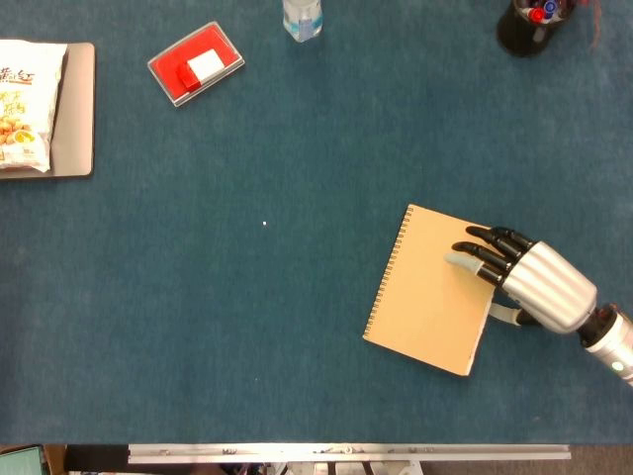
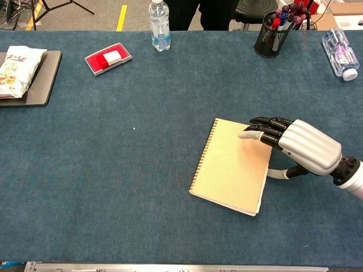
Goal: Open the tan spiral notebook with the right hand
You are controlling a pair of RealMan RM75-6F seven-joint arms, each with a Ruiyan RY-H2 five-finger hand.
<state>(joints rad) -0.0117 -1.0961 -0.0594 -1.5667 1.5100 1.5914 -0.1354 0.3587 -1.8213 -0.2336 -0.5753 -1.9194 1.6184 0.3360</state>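
The tan spiral notebook (image 1: 425, 287) (image 2: 229, 167) lies closed on the blue table, right of centre, with its spiral along the left side. My right hand (image 1: 539, 285) (image 2: 306, 148) is at the notebook's right edge. Its fingers (image 1: 475, 259) curve over the cover. The thumb (image 2: 276, 174) touches the open page edge just off the cover. Nothing is lifted. My left hand appears in neither view.
A red box (image 1: 195, 63) and a water bottle (image 2: 159, 25) stand at the back. A pen holder (image 2: 269, 37) and a lying bottle (image 2: 340, 54) are at the back right. A snack bag (image 1: 22, 104) sits on a dark tray (image 2: 45, 79) at the far left.
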